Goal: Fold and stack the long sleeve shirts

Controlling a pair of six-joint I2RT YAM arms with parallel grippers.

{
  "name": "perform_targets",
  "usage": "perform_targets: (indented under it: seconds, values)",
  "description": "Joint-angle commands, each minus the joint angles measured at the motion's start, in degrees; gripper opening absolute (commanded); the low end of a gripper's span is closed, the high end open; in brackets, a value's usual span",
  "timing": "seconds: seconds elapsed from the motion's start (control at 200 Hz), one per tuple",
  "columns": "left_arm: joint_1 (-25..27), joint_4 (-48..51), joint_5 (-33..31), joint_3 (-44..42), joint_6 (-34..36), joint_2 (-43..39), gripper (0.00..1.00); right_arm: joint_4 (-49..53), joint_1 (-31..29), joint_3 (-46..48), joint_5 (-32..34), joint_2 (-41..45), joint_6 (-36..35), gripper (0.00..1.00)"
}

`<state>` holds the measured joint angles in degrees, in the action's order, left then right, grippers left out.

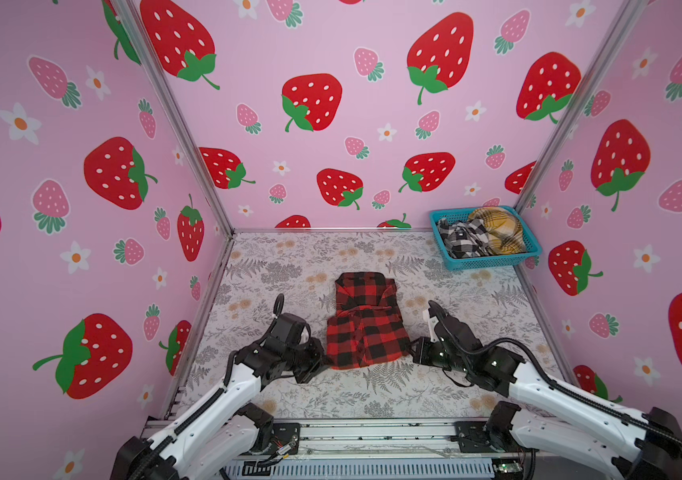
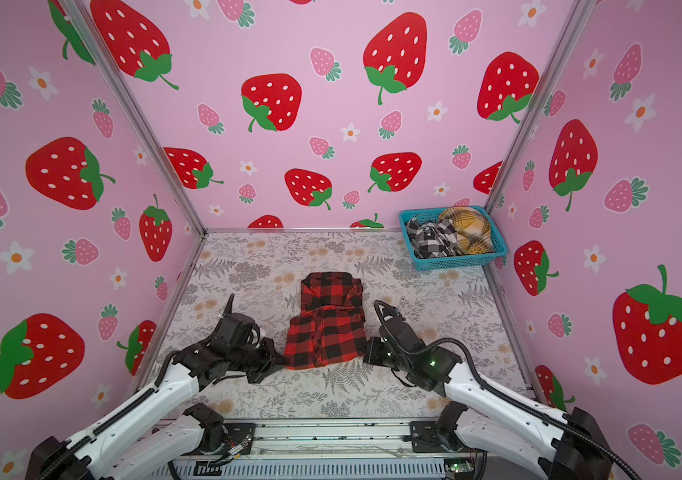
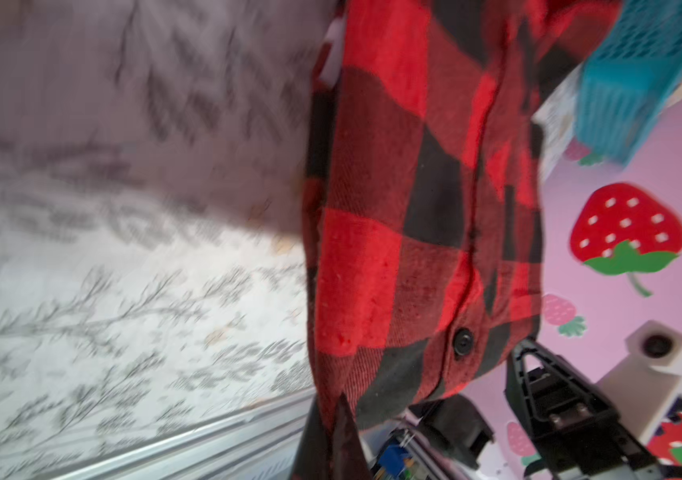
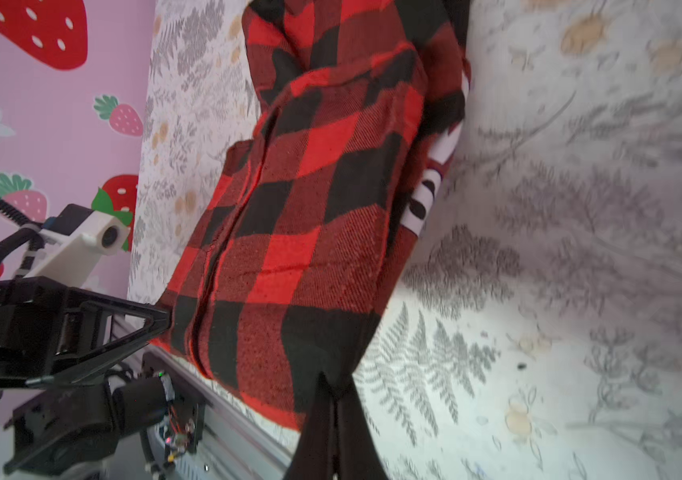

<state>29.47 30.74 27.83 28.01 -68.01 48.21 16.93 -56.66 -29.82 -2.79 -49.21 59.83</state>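
The red shirt (image 3: 393, 208) runs past the edge (tablecloth (image 3: 102, 145) blurred)

A staged robot test booth. Strawberry-print panels (image 1: 352, 54) on aluminium posts (image 1: 174, 114) enclose a floral-covered table (image 1: 289, 257). A metal mounting rail (image 1: 372, 434) runs at 6 o'clock.

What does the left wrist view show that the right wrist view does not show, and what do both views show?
Only the left wrist view: the teal basket and a black button on the shirt front.
Only the right wrist view: a white label with dark print at the shirt's edge.
Both: the red-and-black shirt on the floral table cover. Each arm's own hand is shut on a corner of it, the left hand and the right hand, with the opposite hand in sight.
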Motion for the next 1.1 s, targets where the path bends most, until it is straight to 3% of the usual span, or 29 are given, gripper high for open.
perform_targets:
  seconds: [0.0, 0.16, 0.26, 0.335, 0.425, 0.595, 0.705, 0.85, 0.87, 0.896, 0.926, 0.956, 1.021, 1.091]
  values:
    - [5.46, 10.48, -4.16, -4.05, -5.8, -11.03, 0.0, 6.18, -5.92, 3.84, 2.52, 7.45, 8.06, 0.0]
    - [12.25, 15.28, -7.96, -7.79, -15.11, -25.48, 0.0, 8.14, -10.75, 4.17, 6.64, 12.91, 11.58, 0.0]
    - [11.76, 6.55, -9.12, -8.06, -17.43, -26.56, 0.0, 6.13, -10.53, 1.16, 10.71, 10.18, 9.98, 0.0]
    - [8.12, -3.57, -8.11, -7.42, -17.37, -21.95, 0.0, 4.5, -8.41, -3.04, 13.7, 5.21, 7.39, 0.0]
    - [-1.11, -10.23, -2.79, -2.3, -11.45, -10.89, 0.0, -1.31, -2.43, -6.52, 12.5, -0.89, 2.88, 0.0]
    - [-14.43, -12.38, 0.7, 19.26, 7.12, 12.8, 0.0, -16.45, 11.4, -13.56, 2.31, -17.32, -5.89, 0.0]
    - [-18.01, -16.29, 1.8, 34.89, 13.84, 31.57, 0.0, -19.18, 17.66, -25.54, 1.58, -31.28, -11.74, 0.0]
    - [-18.29, -20.07, 9.52, 61.12, 13.4, 61.25, 0.0, -21.32, 25.97, -41.21, 3.44, -50.51, -12.3, 0.0]
    - [-18.23, -19.27, 10.61, 65.91, 13.32, 66.05, 0.03, -21.03, 26.98, -43.97, 3.32, -53.67, -12.04, 0.07]
    - [-18.14, -17.55, 11.79, 72.19, 12.97, 72.12, 0.11, -20.9, 28.1, -47.71, 2.36, -57.77, -12.02, 0.24]
    - [-18.42, -14.22, 12.21, 79.14, 12.93, 78.64, 0.25, -19.64, 29.16, -53.04, 1.16, -62.69, -12.49, 0.47]
    - [-18.84, -12.17, 11.84, 86.26, 12.25, 84.38, 0.4, -15.96, 30.01, -59.48, -0.17, -67.64, -13.34, 0.61]
    - [-20.36, -10.49, 12.09, 97.58, 10.09, 93.89, 0.53, -12.33, 30.57, -67.22, -1.37, -74.23, -16.48, 0.67]
    - [-22.2, -8.56, 12.04, 105.9, 8.65, 98.19, 0.61, -14.97, 30.16, -63.59, 0.99, -72.23, -18.11, 0.74]
